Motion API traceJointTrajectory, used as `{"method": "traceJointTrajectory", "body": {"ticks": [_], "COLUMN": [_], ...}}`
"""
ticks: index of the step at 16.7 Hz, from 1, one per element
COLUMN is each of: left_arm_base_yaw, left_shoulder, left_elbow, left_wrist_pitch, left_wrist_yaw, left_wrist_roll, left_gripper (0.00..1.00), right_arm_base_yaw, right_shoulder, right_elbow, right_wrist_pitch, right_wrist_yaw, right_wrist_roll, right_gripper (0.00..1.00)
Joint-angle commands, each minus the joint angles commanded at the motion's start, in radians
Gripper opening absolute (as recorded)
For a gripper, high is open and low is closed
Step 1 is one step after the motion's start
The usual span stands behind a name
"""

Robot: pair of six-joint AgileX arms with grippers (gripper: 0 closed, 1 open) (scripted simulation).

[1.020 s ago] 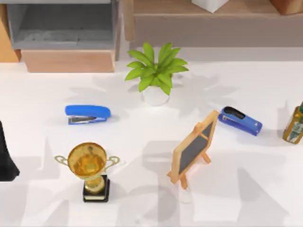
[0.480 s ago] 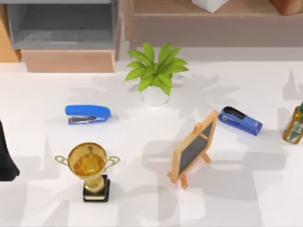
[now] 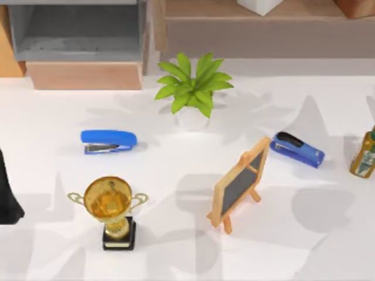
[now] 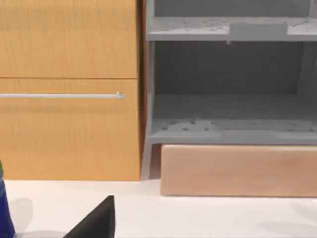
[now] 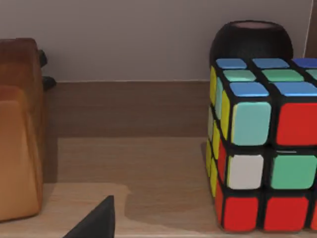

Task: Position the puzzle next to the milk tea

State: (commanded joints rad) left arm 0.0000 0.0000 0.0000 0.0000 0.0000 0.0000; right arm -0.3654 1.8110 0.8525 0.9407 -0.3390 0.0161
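The puzzle (image 5: 262, 148), a colourful cube with red, green, cyan, blue and yellow tiles, stands on a wooden shelf (image 5: 148, 163) in the right wrist view. A dark part of my right gripper (image 5: 96, 220) shows low in that view, apart from the cube. Behind the cube sits a round black object (image 5: 250, 42). The milk tea is out of view. My left arm (image 3: 6, 196) is a black shape at the table's left edge. A dark part of my left gripper (image 4: 96, 220) faces a grey shelf unit (image 4: 228, 89).
The white table carries a gold trophy (image 3: 111, 208), a blue stapler (image 3: 108, 141), a potted plant (image 3: 192, 91), a small chalkboard easel (image 3: 239, 184), a second blue stapler (image 3: 297, 149) and a bottle (image 3: 364, 153) at the right edge. A brown loaf-like object (image 5: 20, 134) shares the cube's shelf.
Arm shadows on the table have shifted toward the right and back. The objects on the table have stayed put.
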Motion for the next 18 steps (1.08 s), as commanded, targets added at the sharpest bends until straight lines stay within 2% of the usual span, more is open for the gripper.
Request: {"method": "traceJointTrajectory", "body": {"ticks": [6, 13, 18], "left_arm_base_yaw": [0.000, 0.000, 0.000], "left_shoulder": [0.000, 0.000, 0.000], "left_elbow": [0.000, 0.000, 0.000], "left_wrist_pitch": [0.000, 0.000, 0.000], "left_wrist_yaw": [0.000, 0.000, 0.000], "left_wrist_roll": [0.000, 0.000, 0.000], "left_gripper": [1.00, 1.00, 1.00], "right_arm_base_yaw": [-0.046, -0.039, -0.012], "right_shoulder": [0.183, 0.189, 0.274], "right_elbow": [0.100, 0.113, 0.261], "right_wrist_pitch": [0.107, 0.098, 0.036], "right_wrist_yaw": [-0.040, -0.034, -0.005], "right_wrist_roll": [-0.001, -0.001, -0.002], "right_gripper": [1.00, 1.00, 1.00]}}
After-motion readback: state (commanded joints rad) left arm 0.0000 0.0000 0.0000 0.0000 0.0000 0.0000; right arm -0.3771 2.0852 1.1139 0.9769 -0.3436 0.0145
